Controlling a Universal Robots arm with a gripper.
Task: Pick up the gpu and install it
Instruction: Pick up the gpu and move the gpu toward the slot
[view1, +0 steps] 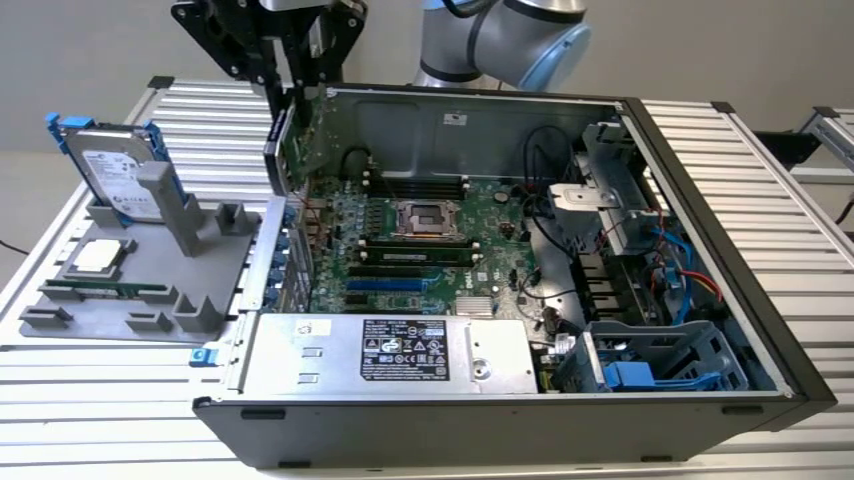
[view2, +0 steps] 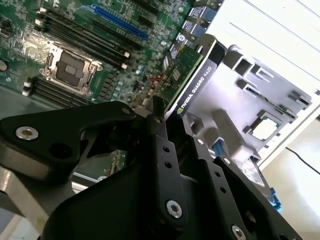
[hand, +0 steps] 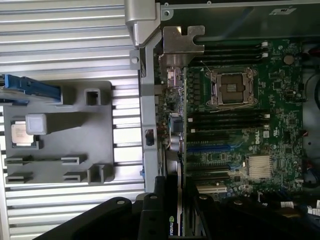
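Ribbed metal desk (view1: 107, 410) carries the open computer case (view1: 467, 435) in your exterior view; the hand (view1: 296, 95) clamps the gpu (view1: 279, 150) upright at that case's wall on the exterior view's left; in the second wrist view, fingers (view2: 161, 145) pinch the card; in the first wrist view, it hangs along the motherboard (hand: 240, 125) edge.

The tabletop (view1: 801, 260) is a bench of pale silver ribbed metal slats laid side by side, with black corner caps (view1: 722, 106) at its far corners; the same slats show in the first wrist view (hand: 60, 40). Behind the tabletop rises a plain grey wall (view1: 94, 40), bare and evenly lit. Off the tabletop's edge on the exterior view's left, a light beige floor (view1: 27, 200) lies below, and a thin dark cable (view1: 11, 246) trails across it. Just past the tabletop on the exterior view's right stands another ribbed frame (view1: 834, 130) of the same metal. The light is soft and even, and the slats carry only faint shadows.
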